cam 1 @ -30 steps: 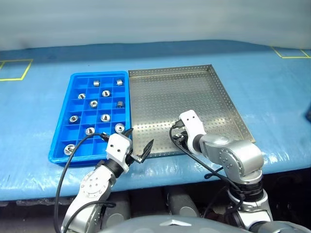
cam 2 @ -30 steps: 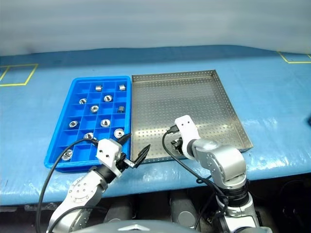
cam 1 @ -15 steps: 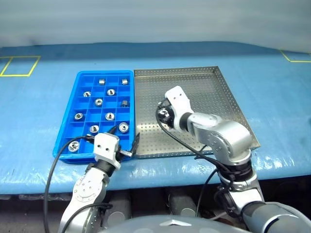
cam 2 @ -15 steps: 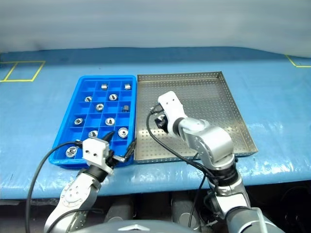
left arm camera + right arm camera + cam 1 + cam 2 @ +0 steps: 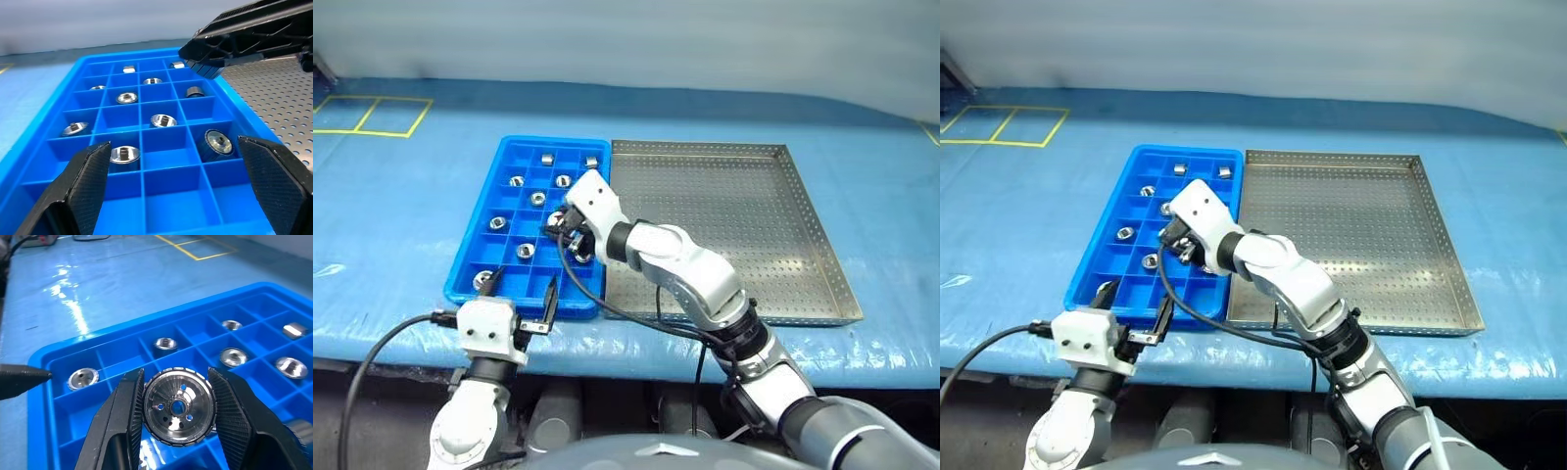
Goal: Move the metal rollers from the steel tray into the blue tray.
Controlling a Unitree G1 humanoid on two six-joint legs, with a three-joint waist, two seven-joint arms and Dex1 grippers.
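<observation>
Blue tray point(image 5: 475, 257) sits left of the steel tray point(image 5: 822, 255), long sides touching, both on the table point(image 5: 391, 196). Rollers point(image 5: 523, 252) lie one per compartment in the blue tray, scattered from the far row to the near-left corner. My right gripper point(image 5: 570, 235) hangs over the tray's right column, about midway (a roller point(image 5: 179, 406) sits between its fingers). My left gripper point(image 5: 514, 294) is at the tray's near edge, in front of it.

Right arm is stretched across to the left, right gripper point(image 5: 178, 406) clamped on something. Left gripper point(image 5: 178, 188) is held level, fingers point(image 5: 83, 181) spread wide.
</observation>
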